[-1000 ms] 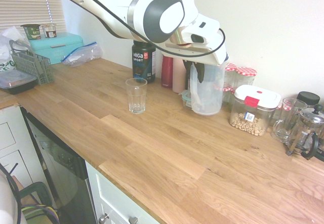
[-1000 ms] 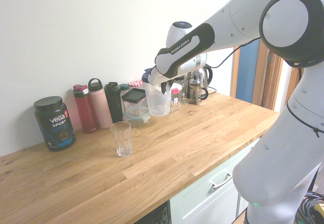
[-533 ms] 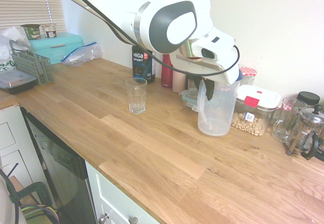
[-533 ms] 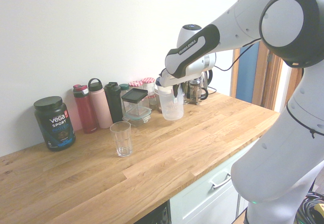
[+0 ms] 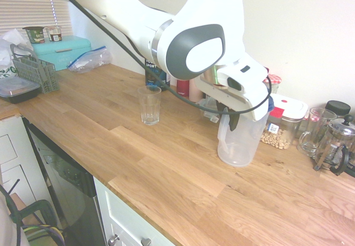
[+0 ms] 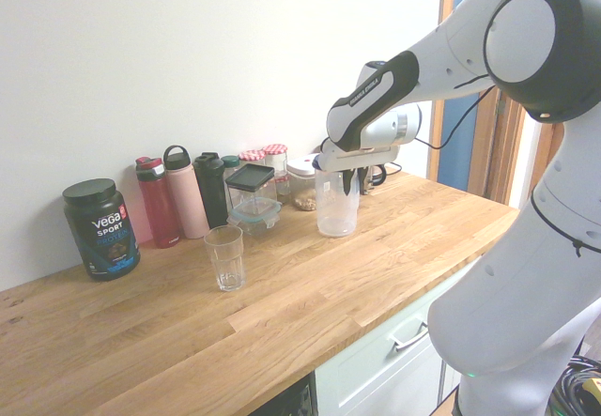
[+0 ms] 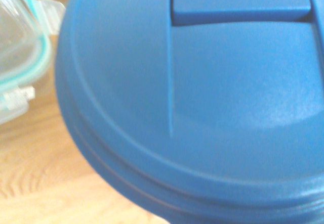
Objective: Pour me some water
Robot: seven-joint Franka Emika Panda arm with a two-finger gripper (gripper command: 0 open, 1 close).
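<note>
Pitcher in our grip, glass waiting empty

We hold the pitcher [image 5: 237, 140] by its handle in the closed gripper [image 5: 232, 115], low over the counter [image 5: 166, 168], well apart from the glass [image 5: 149, 105]; its blue lid [image 7: 202, 97] is on and it looks nearly empty, so tilting may yield little, or the handle may slip and splash beside the glass
</note>
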